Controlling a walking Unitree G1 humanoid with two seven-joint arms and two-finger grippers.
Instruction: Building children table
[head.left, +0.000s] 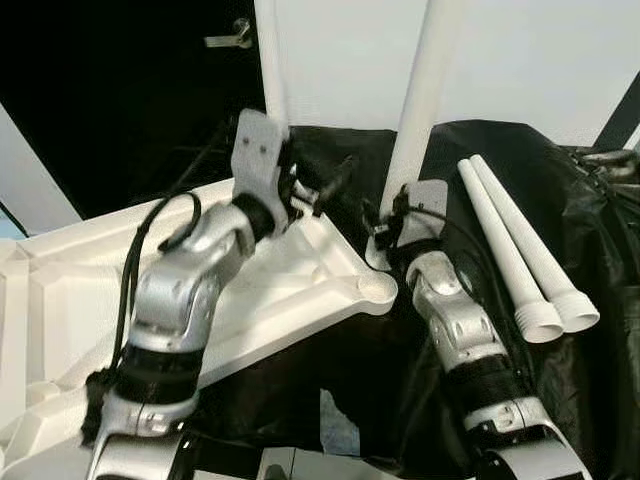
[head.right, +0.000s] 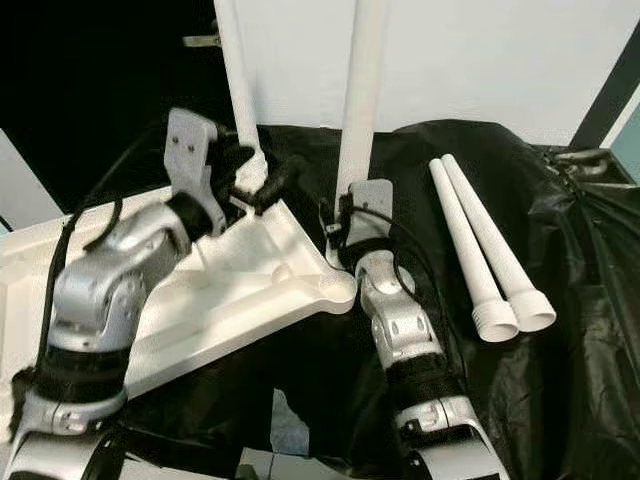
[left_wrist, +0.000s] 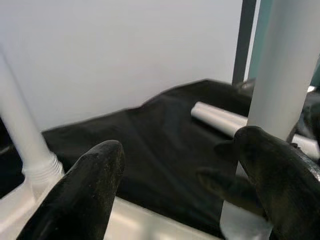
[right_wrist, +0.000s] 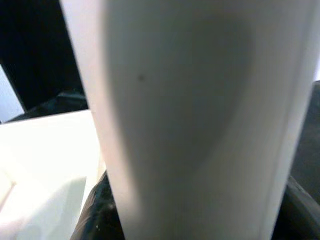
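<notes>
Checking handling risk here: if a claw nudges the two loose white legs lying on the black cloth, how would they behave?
The two loose legs are round and tapered, so they would probably roll, curving toward the narrow end. They look like stiff, hollow plastic, likely light. The wrinkled black cloth may slow them.

A white table leg (right_wrist: 200, 115) stands very close to the lens, a broad upright tube that runs from one edge of the picture to the opposite one, blurred by nearness and shaded grey down its middle. Low against the leg, dark rounded shapes hug it on both sides; these look like the right gripper's fingers (right_wrist: 97, 215), though their outline is too blurred to say how they stand. Beside the leg lies the white tabletop (right_wrist: 45, 165), its pale surface reaching the leg's flank. Behind the tabletop is a black background, crossed by a slim light strip (right_wrist: 9, 95).
</notes>
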